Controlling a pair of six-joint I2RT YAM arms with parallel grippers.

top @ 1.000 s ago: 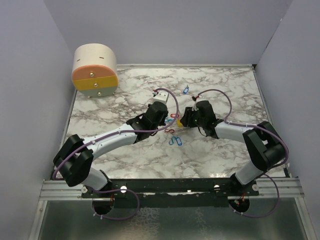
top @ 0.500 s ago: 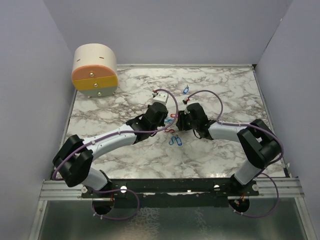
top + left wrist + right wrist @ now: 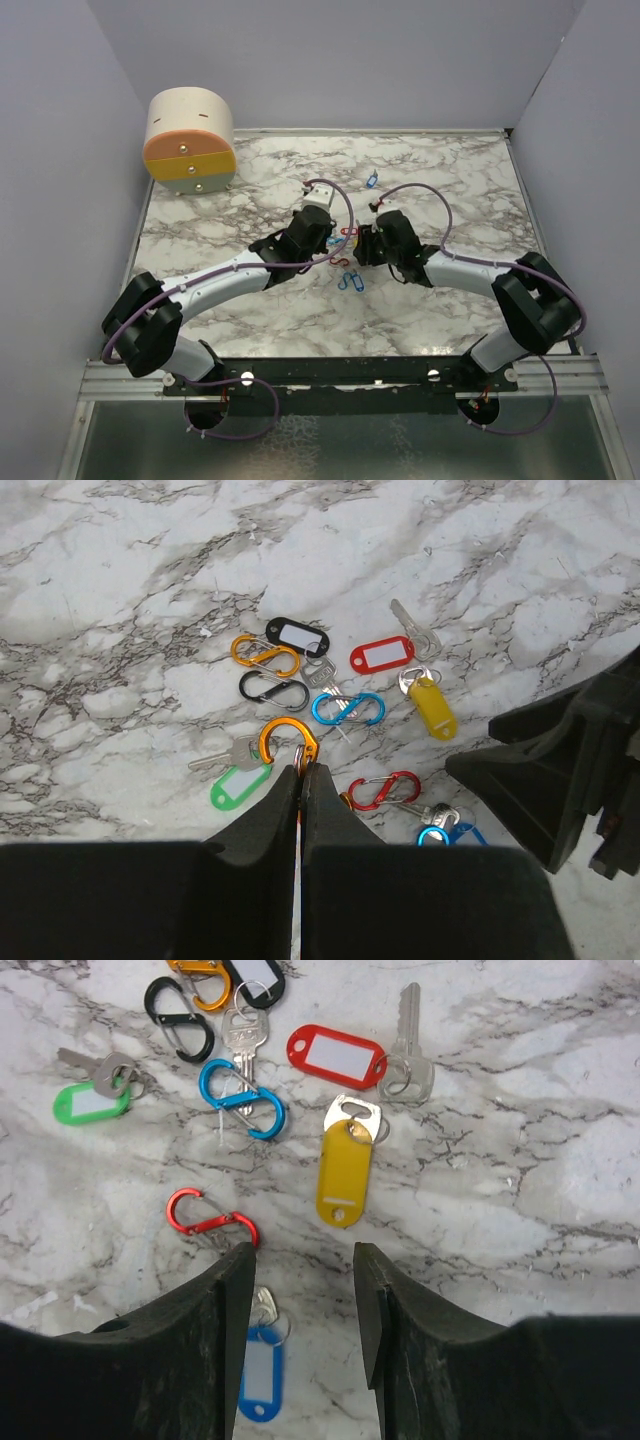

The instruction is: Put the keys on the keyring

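While left claw (image 3: pixel 300 772) shut, right claw (image 3: pixel 300 1260) half-open, empty.

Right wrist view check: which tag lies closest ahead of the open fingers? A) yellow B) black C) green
A: the yellow tag lies just beyond the gap of the open right hand, while the other two sit far off at the upper left.

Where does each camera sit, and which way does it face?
Top external: above and behind, looking down on the table; left arm and right arm show.
Left wrist: on the left gripper, facing down past shut jaws pinching the orange carabiner.
Right wrist: on the right gripper, facing down between open jaws at the yellow key tag.
Shared: both wrist views show the red tag.
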